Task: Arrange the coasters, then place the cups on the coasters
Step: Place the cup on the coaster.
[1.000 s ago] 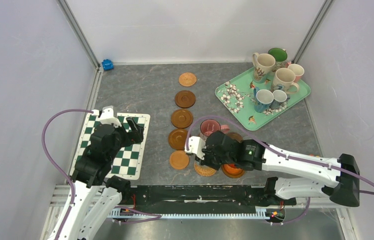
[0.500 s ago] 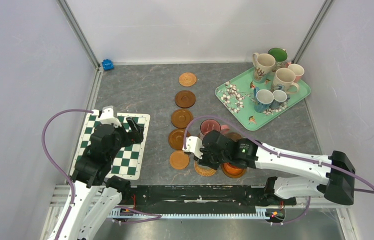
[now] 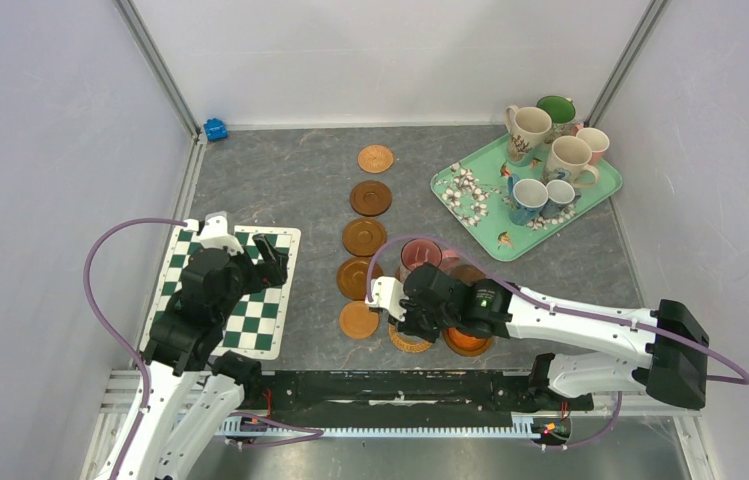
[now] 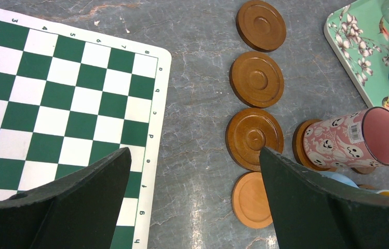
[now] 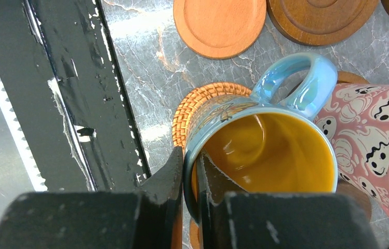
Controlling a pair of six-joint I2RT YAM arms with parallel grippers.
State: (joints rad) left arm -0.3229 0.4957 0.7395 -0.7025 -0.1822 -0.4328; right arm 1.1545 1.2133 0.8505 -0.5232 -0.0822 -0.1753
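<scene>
My right gripper (image 5: 191, 155) is shut on the rim of a blue cup with a yellow inside (image 5: 270, 150), one finger inside it and one outside. The cup stands on a woven coaster (image 5: 197, 104), beside a pink ghost-print cup (image 5: 374, 135). Several brown coasters (image 3: 364, 237) lie in a column down the table's middle. The pink cup (image 3: 420, 255) stands on a coaster just right of the column, and an orange cup (image 3: 467, 342) shows past my right gripper (image 3: 412, 312). My left gripper (image 4: 195, 155) hangs open and empty over the edge of the mat.
A mint floral tray (image 3: 506, 238) at the back right carries several more cups (image 3: 568, 158). A green-white checkered mat (image 3: 260, 322) lies at the left under my left arm. A small blue object (image 3: 215, 128) sits in the back left corner. A black rail runs along the table's near edge.
My right arm has shifted slightly down with the blue cup in its grip. The left arm has not moved.
</scene>
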